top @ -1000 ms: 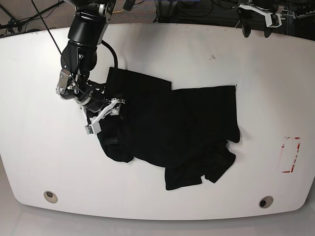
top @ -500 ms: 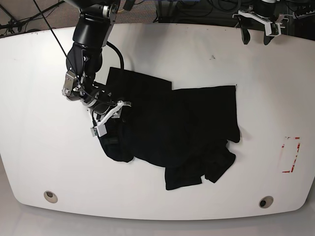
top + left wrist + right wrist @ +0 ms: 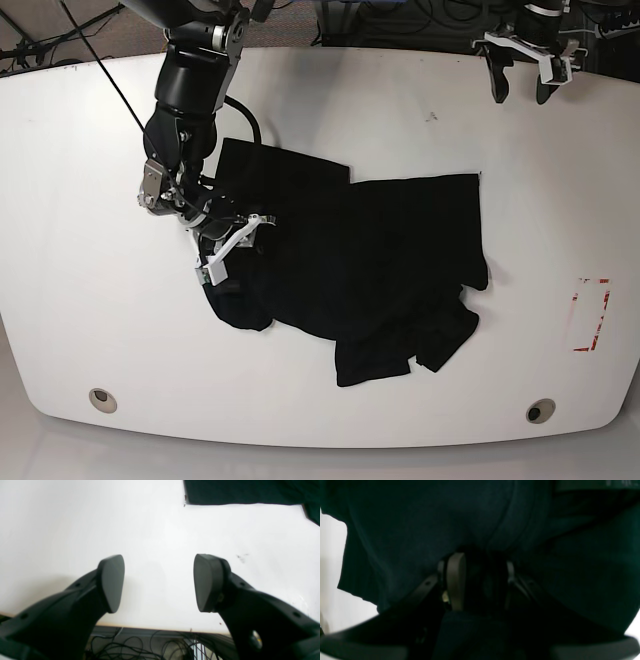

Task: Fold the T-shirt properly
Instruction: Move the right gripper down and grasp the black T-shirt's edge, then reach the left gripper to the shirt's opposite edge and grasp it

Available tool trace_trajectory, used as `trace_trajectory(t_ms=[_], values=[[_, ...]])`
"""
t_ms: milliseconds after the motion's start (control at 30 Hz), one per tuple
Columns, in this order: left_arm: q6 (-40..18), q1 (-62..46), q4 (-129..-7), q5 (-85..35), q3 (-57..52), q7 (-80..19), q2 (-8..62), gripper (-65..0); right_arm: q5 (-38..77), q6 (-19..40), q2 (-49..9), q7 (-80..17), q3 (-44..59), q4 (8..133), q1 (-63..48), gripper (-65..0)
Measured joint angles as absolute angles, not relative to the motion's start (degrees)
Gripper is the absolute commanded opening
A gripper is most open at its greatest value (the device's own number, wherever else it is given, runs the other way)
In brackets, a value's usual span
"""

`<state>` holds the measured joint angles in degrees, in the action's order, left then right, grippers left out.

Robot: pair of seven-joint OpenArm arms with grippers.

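The black T-shirt (image 3: 370,260) lies crumpled on the white table (image 3: 80,250), with its right half spread flat and bunched folds at the lower middle. My right gripper (image 3: 235,245) is at the shirt's left edge. In the right wrist view, the right gripper (image 3: 482,580) is part open over the shirt (image 3: 420,517), and dark fabric fills the space between its fingers. My left gripper (image 3: 520,90) hovers at the table's far right edge, open and empty. In the left wrist view, the left gripper (image 3: 158,582) is well apart from the shirt's corner (image 3: 237,491).
A red tape outline (image 3: 590,315) marks the table's right side. Two round holes sit near the front edge, one at the left (image 3: 100,398) and one at the right (image 3: 540,410). A small dark mark (image 3: 432,117) is on the far part of the table. Cables (image 3: 140,647) hang beyond the table's edge.
My right gripper has moved to the right and slightly down over the shirt's left edge. My left gripper has shifted a little to the front and stayed open.
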<state>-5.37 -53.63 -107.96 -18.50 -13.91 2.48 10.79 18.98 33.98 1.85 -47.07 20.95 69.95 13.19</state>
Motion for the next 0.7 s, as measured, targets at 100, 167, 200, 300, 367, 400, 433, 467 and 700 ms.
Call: trace_trajectory(t_ms=[100, 167, 200, 300, 367, 400, 433, 467, 700], values=[[-5.34, -53.56, -108.62, -18.5, -13.93, 2.42, 10.83, -24.7, 18.41, 33.98, 1.8, -46.7, 20.95, 69.95, 13.21, -44.9], [-5.34, -53.12, -109.34, -18.52, -13.93, 2.42, 10.83, -24.7, 18.41, 34.0, 1.72, -46.7, 20.95, 69.95, 13.21, -44.9], [-5.34, -52.84, -109.62, -18.48, -13.93, 2.37, 10.81, -24.7, 18.41, 34.0, 1.58, -46.7, 20.93, 69.95, 13.21, -44.9], [-5.37, -51.37, -110.17, -18.52, -13.93, 0.82, 10.83, -24.7, 18.28, 34.09, 1.39, -46.63, 20.95, 69.89, 13.17, -44.5], [-5.37, -50.59, -110.19, -18.48, -14.06, -1.34, 10.81, -24.7, 17.52, 34.11, 1.39, -46.37, 20.95, 69.78, 13.17, -47.1], [-5.39, -50.24, -110.17, -18.5, -14.31, -2.2, 10.74, -24.7, 16.67, 34.11, 1.48, -46.22, 20.95, 69.76, 13.17, -49.9], [-5.56, -49.84, -110.15, -18.48, -14.85, -2.55, 10.66, -24.7, 16.16, 34.13, 1.61, -46.04, 20.95, 69.73, 13.19, -54.4], [-5.58, -49.34, -110.15, -18.5, -15.55, -2.92, 10.5, -24.7, 15.29, 34.13, 1.74, -45.98, 20.95, 69.73, 13.21, -61.2], [-5.61, -43.92, -110.78, -18.5, -17.89, -9.32, 10.37, -24.4, 14.74, 34.13, 1.91, -46.0, 20.95, 70.11, 13.13, -65.0]])
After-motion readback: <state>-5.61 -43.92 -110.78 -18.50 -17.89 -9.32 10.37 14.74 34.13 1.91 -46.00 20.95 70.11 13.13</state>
